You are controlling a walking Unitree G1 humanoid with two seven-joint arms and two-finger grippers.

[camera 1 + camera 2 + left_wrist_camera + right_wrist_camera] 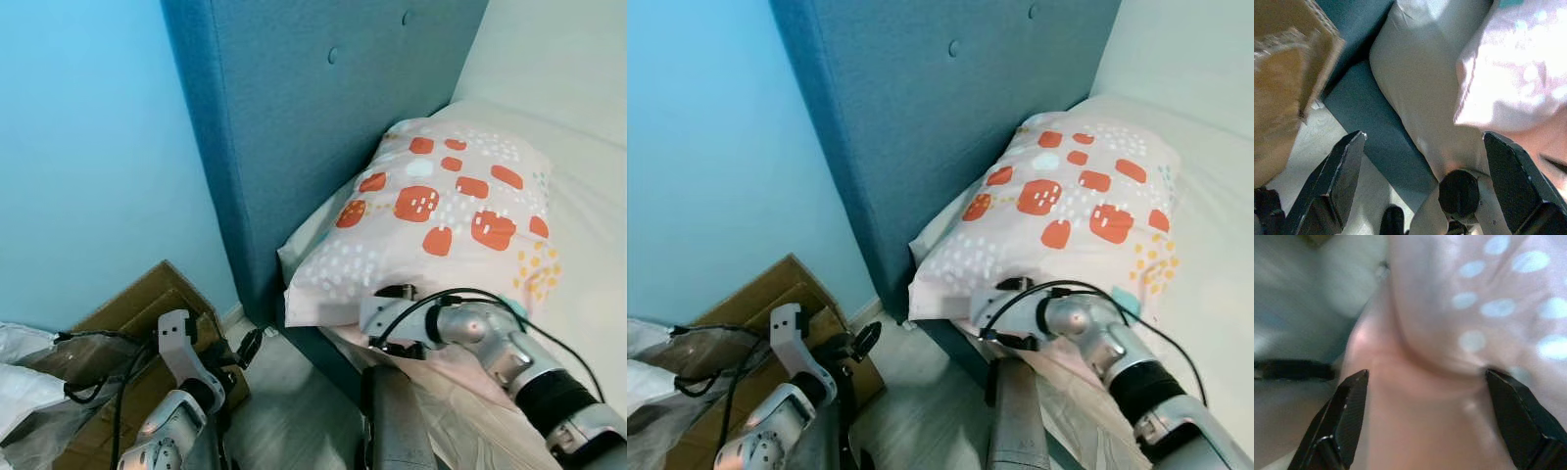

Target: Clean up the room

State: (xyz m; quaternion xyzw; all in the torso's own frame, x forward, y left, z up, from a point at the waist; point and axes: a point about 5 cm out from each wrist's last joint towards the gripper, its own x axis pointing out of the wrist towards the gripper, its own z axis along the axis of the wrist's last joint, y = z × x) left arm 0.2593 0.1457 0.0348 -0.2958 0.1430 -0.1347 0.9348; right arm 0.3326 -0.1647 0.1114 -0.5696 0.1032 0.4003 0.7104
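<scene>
Right gripper (1420, 426), fingers spread wide, presses at the near edge of the spotted pillow (431, 215), centre frame, on the bed (598, 196) against the blue headboard (323, 108). I judge tidying barely begun: cardboard box (137, 313) and cables crowd the floor at lower left. Left gripper (1420, 181) hangs there, fingers also wide; its wrist view shows the mattress side.

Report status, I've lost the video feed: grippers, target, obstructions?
Right gripper open, fingers at the pillow's near edge. Left gripper open, low beside the bed. Cardboard box on the floor, left.
</scene>
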